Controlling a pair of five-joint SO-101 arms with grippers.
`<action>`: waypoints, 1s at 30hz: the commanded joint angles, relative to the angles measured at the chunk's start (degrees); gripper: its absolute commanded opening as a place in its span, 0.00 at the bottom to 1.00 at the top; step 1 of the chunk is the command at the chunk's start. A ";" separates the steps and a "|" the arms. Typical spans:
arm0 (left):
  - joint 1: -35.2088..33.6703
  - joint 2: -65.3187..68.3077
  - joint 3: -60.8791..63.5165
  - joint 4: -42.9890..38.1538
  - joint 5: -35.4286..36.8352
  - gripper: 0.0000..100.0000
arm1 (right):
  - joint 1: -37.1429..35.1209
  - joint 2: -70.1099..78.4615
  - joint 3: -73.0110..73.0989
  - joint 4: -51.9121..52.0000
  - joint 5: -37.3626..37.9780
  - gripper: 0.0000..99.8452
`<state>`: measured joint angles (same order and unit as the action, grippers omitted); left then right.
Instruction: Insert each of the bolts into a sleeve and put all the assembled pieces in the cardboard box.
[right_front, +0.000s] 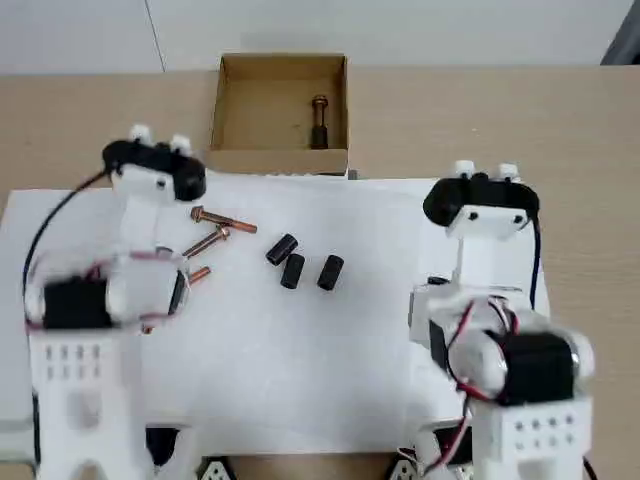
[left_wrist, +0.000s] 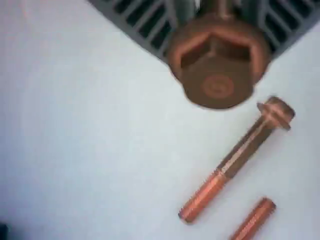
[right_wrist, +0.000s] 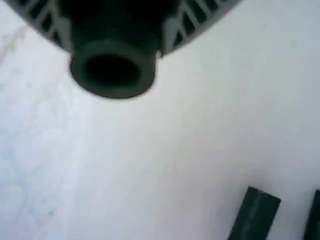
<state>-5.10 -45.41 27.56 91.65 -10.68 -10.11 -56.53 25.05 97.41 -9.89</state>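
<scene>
My left gripper (left_wrist: 216, 22) is shut on a copper bolt (left_wrist: 216, 70), whose hex head faces the left wrist camera. A second bolt (left_wrist: 235, 160) lies on the white sheet just beyond it. My right gripper (right_wrist: 115, 25) is shut on a black sleeve (right_wrist: 112, 70), its open bore toward the right wrist camera. In the high view, loose bolts (right_front: 222, 220) lie beside the left arm and three black sleeves (right_front: 292, 271) lie mid-sheet. The cardboard box (right_front: 230, 100) at the back holds one assembled piece (right_front: 319, 120).
A white sheet (right_front: 300, 360) covers the middle of the wooden table (right_front: 560, 120). The two arm bases stand at the front left (right_front: 75, 400) and front right (right_front: 530, 420). Two more sleeves (right_wrist: 255, 215) lie near the right gripper.
</scene>
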 joint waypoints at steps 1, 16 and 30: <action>0.44 -15.91 11.38 -10.11 0.35 0.01 | 0.22 -4.09 3.43 -4.35 1.49 0.00; 8.00 -53.54 42.42 -32.09 20.84 0.01 | -7.96 -16.92 36.22 -37.67 4.31 0.00; 12.75 -58.73 47.69 -33.67 44.40 0.01 | -25.80 -18.95 52.75 -59.82 14.77 0.00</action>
<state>7.38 -103.43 75.65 60.26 30.99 -32.62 -74.37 77.63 42.02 2.24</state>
